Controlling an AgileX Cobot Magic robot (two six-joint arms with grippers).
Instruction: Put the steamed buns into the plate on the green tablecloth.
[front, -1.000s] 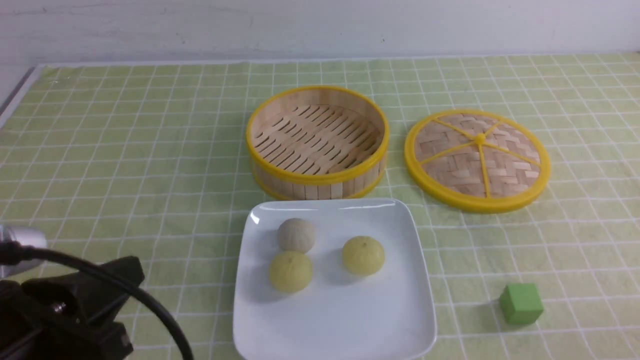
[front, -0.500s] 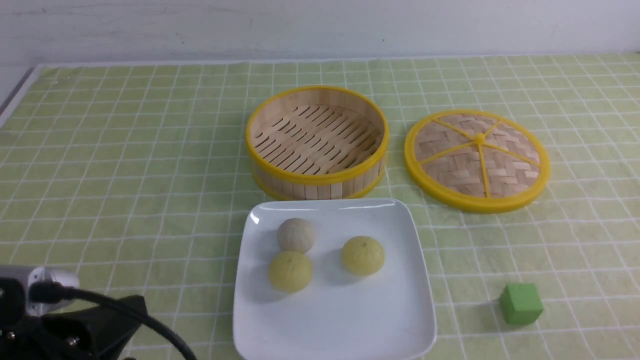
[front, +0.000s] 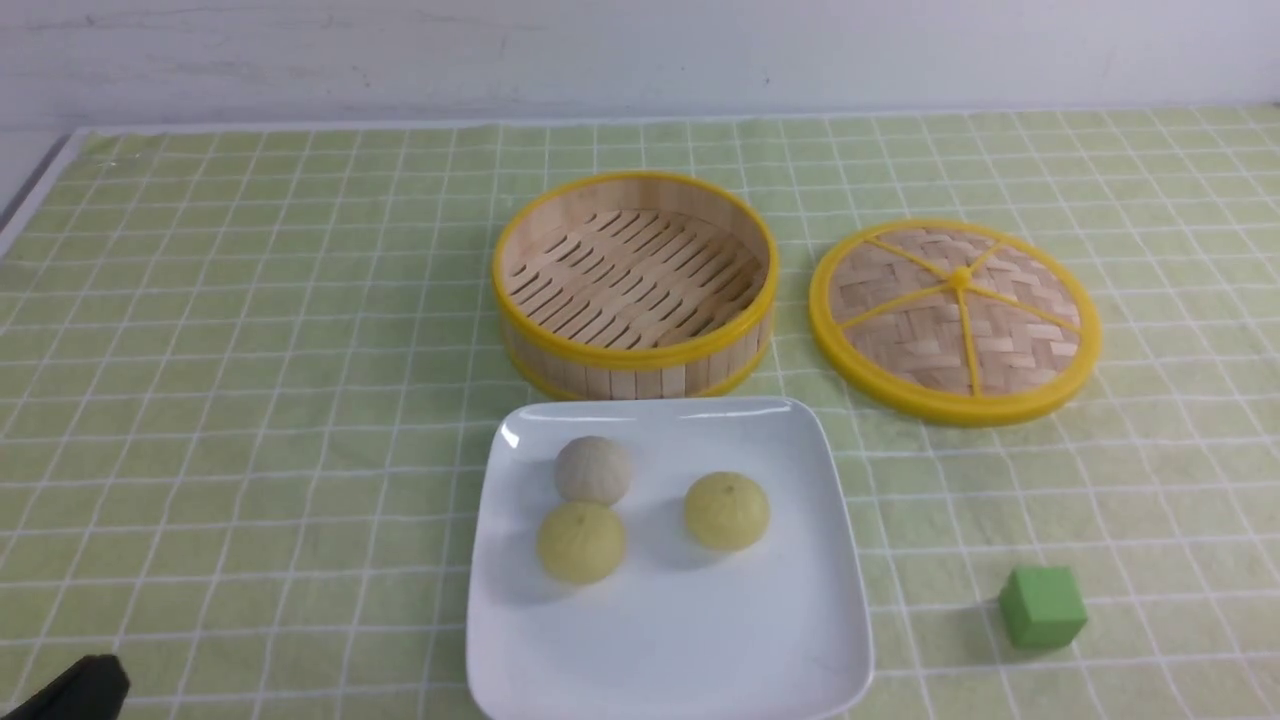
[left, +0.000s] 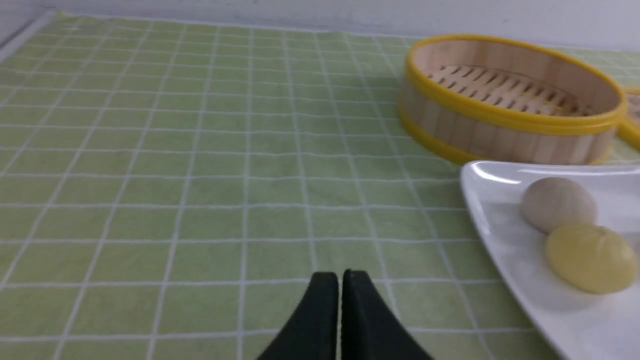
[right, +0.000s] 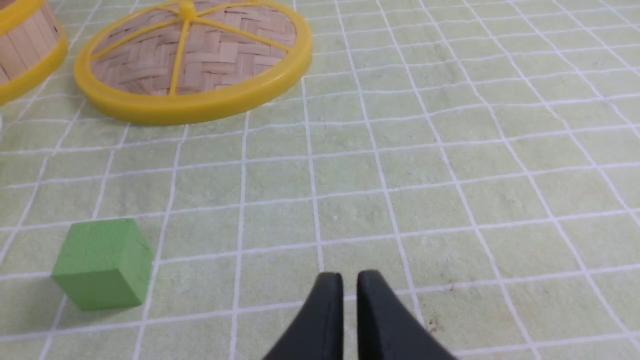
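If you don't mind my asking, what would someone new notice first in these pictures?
Three small round buns, two pale yellow and one off-white, sit on the glossy white square plate at the near centre of the green checked tablecloth. Just behind stands an empty yellow-rimmed bamboo steamer basket, its woven lid lying to its right.

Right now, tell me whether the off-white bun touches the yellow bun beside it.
Touching: in the front view the off-white bun and near yellow bun meet with no gap.

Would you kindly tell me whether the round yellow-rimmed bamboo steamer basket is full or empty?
Empty. The round yellow-rimmed bamboo steamer basket shows only its bare slatted floor; its woven lid lies beside it on the cloth.
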